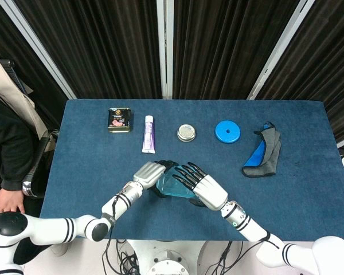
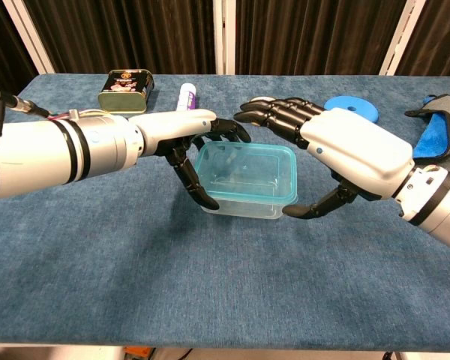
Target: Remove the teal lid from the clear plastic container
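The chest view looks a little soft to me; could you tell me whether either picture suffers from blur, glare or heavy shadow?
Chest view: even light, teal lid sharp, both hands crisp, only faint shadows on the cloth. Head view: also sharp, no glare; the right hand hides much of the container.

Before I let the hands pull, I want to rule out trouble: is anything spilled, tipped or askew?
Nothing stands out. The clear container sits flat with its teal lid level and seated, left hand and right hand flanking it.

Far row on blue table [image 1: 92, 160]: tin [image 1: 118, 120], tube [image 1: 148, 134], round tin [image 1: 186, 133], blue disc [image 1: 227, 131], cloth [image 1: 263, 150].
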{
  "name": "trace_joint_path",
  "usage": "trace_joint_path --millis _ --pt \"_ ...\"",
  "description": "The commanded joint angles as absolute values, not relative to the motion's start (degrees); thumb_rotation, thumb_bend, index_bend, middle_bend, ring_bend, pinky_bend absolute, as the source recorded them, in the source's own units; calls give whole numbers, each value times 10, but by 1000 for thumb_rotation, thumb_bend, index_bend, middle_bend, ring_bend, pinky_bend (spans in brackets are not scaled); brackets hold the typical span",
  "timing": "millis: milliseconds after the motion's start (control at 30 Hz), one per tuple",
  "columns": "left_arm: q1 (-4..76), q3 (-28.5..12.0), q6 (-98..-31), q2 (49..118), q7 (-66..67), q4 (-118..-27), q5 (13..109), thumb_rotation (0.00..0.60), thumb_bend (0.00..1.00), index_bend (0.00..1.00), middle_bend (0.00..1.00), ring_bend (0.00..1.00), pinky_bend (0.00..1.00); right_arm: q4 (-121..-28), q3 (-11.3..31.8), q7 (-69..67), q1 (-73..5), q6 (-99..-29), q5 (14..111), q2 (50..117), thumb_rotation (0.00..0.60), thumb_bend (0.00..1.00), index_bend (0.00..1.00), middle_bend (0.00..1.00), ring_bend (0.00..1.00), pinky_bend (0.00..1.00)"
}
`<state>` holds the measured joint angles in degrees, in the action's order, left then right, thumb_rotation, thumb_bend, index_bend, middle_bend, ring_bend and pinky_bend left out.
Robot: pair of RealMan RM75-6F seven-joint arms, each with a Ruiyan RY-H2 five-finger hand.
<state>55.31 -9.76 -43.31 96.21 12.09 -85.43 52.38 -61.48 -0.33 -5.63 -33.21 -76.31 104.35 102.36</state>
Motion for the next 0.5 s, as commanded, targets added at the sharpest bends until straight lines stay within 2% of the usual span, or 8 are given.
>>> trace_joint_path --millis 33,500 --pt "553 -97 -433 961 120 -854 525 600 0 336 291 199 260 -612 -6 -58 -332 -763 1041 1024 600 74 0 0 0 0" --pt "552 -94 -434 962 121 -852 528 600 0 336 291 199 260 -607 4 -56 -345 -769 1028 1026 600 74 0 0 0 0"
